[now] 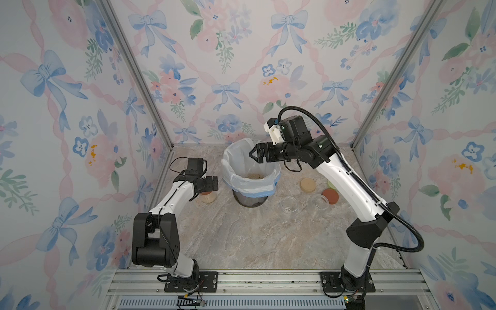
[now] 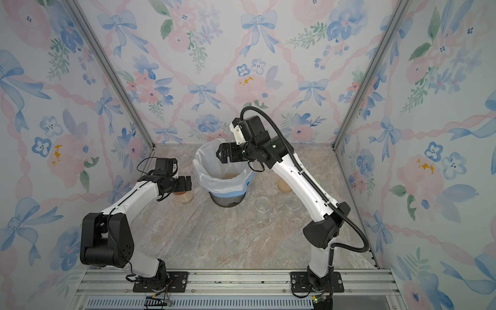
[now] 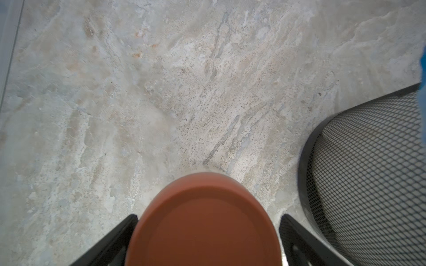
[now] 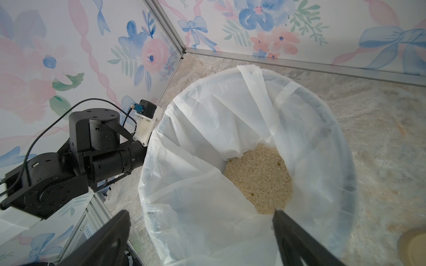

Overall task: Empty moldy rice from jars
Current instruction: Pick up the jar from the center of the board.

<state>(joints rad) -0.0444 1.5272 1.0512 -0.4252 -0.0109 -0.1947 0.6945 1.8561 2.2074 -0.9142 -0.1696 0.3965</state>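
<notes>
Standing by, I saw the left gripper point(image 3: 208, 218) spread wide around a smooth, round rust-red lid point(image 3: 202, 230) on a glass jar point(image 1: 208, 198) of tan grains. It sat beside the dark mesh bin point(image 3: 368, 172). Whether the pads touched, I could not tell. The right gripper point(image 4: 200, 214) hung wide and empty over the crinkled white liner point(image 4: 207, 103), where grainy beige rice point(image 4: 258, 177) lay. An empty jar point(image 1: 290, 205) and a second empty jar point(image 1: 320, 201) stood on the veined stone table point(image 1: 241, 241), between floral walls point(image 1: 67, 134).
</notes>
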